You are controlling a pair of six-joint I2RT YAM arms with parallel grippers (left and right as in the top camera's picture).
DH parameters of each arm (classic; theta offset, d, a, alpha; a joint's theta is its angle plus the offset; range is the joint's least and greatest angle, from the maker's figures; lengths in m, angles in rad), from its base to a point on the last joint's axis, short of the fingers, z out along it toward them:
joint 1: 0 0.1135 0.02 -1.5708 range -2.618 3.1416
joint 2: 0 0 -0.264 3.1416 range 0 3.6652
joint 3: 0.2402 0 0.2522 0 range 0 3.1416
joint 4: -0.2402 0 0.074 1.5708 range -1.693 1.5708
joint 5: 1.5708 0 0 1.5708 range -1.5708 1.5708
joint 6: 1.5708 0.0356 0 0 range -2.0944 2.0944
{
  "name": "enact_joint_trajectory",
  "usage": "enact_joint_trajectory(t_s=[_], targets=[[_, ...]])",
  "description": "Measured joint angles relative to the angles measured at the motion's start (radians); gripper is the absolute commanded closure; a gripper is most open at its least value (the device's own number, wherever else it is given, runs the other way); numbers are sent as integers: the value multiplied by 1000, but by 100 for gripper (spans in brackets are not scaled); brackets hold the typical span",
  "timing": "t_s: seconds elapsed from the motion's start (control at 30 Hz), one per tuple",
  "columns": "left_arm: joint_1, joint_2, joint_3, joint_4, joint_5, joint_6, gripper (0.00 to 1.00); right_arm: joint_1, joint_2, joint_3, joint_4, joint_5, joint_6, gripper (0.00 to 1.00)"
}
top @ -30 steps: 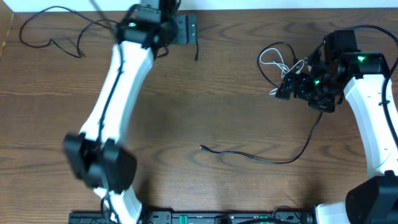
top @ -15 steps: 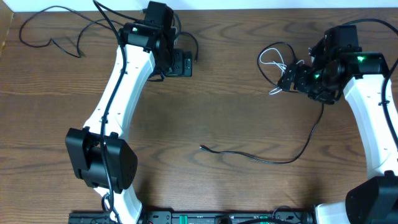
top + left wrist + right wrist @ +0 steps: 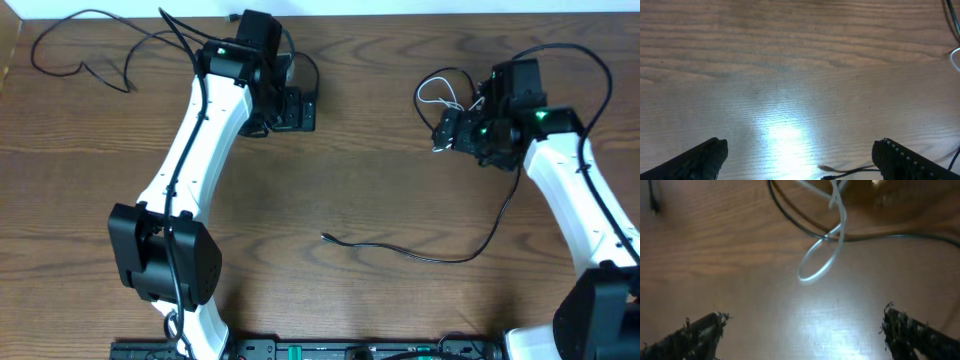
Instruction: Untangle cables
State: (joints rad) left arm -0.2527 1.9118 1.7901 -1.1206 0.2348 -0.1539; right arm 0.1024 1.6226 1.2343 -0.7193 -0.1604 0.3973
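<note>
L hand (image 3: 800, 159) pulled back from far-left black cable (image 3: 80, 45), wide open, empty. R hand (image 3: 800, 330) shifted over white cable (image 3: 842, 215), open, no grip. White + 2nd black cable (image 3: 420, 253) prob. still tangled

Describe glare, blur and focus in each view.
Overhead: sharp, evenly lit, table grain crisp. Left wrist: a bright glare patch washes out the wood near bottom centre; grain otherwise readable. Right wrist: soft overall, the looped white cable blurred, a milder sheen on the table below it.
</note>
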Motion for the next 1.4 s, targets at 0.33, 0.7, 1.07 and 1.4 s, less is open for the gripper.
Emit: enact_joint_trajectory(t_s=[0.33, 0.7, 1.07, 1.4], targets=[[0, 0, -11, 0, 0, 0, 3, 0, 54, -31, 211, 9, 66, 19], [0, 0, -11, 2, 0, 0, 3, -12, 209, -33, 203, 12, 117, 49], [0, 0, -11, 2, 0, 0, 3, -13, 209, -33, 252, 13, 133, 69], [0, 0, -11, 3, 0, 0, 3, -13, 209, -33, 259, 16, 136, 81]])
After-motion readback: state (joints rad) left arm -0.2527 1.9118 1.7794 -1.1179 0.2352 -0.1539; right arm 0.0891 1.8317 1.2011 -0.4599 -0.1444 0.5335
